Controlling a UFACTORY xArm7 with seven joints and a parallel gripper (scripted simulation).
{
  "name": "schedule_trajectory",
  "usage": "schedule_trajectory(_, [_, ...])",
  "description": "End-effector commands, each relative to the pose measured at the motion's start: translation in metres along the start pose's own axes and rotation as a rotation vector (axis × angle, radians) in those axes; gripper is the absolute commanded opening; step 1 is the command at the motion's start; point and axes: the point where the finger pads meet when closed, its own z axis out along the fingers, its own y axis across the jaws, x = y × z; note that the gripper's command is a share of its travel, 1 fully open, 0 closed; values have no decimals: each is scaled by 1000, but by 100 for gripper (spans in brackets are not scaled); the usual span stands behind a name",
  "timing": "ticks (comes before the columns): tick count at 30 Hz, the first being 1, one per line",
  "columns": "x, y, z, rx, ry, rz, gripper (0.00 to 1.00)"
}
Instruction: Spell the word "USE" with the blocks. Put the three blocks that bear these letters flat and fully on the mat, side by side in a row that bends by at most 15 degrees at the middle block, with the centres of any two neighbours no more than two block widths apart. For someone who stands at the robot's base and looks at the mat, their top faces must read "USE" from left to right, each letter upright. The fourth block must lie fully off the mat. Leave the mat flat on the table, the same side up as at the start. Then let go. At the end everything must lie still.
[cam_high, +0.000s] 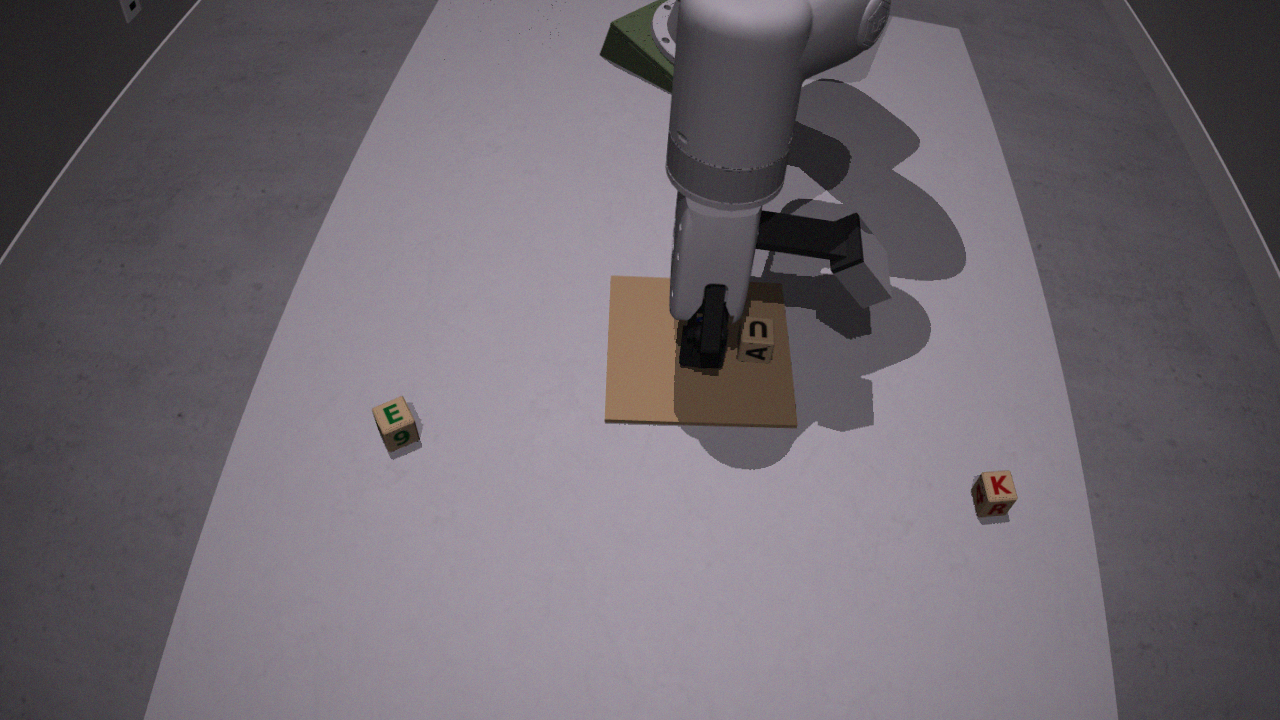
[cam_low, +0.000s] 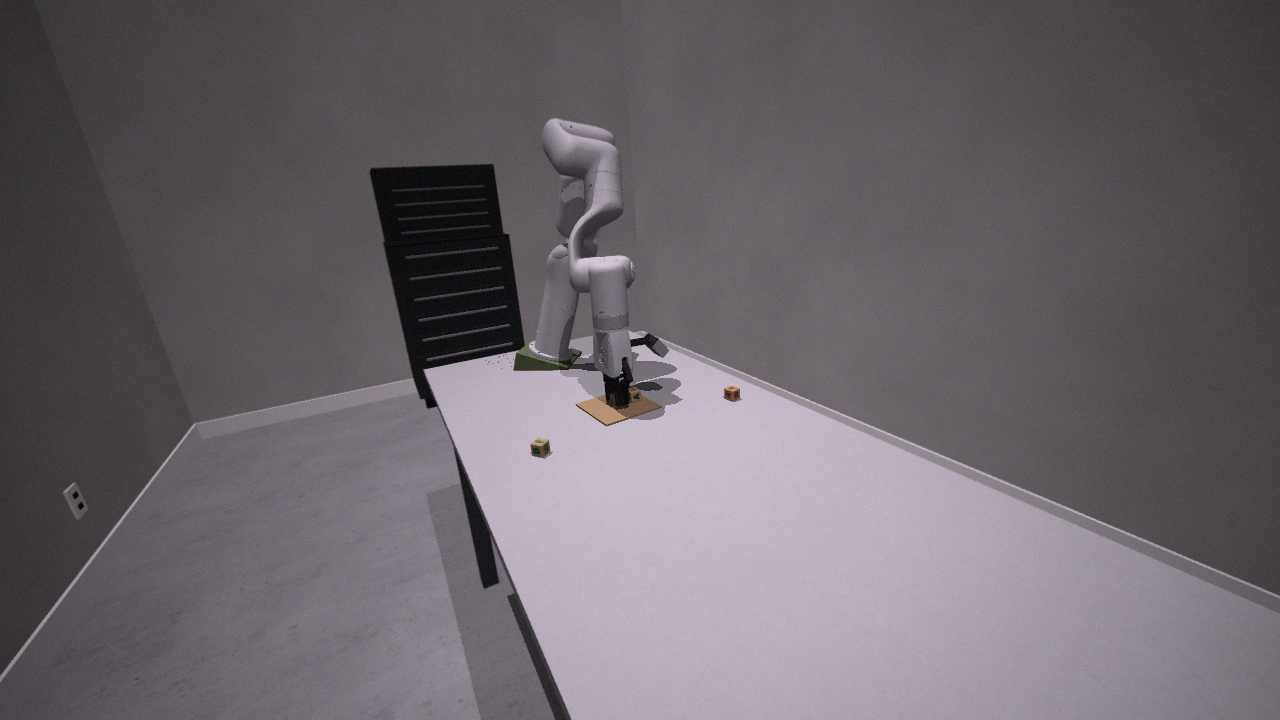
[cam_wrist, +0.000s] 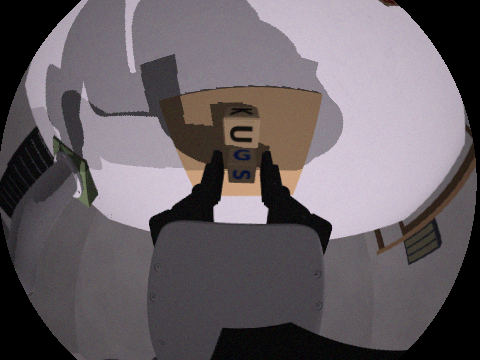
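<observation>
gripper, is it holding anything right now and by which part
Nothing is held. The gripper is open, its fingers flanking the two sides of the S block, which sits on the mat.

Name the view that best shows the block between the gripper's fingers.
Wrist view: the block sits on the mat between the fingers of the open gripper, its blue G and S legible. The top view has the gripper covering it; the exterior view shows it too small.

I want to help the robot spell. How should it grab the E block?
From straight above, with the fingers on two opposite side faces. The E block is a cube lying flat on the table with open space all round, and its E already faces up.
</observation>
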Motion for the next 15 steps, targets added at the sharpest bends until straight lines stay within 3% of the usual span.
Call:
schedule_trajectory(1, [0,1,-12,-2,-2,1,42])
schedule_trajectory(12, [0,1,-72,-2,-2,1,42])
schedule_trajectory(15, [0,1,-77,-2,-2,1,42])
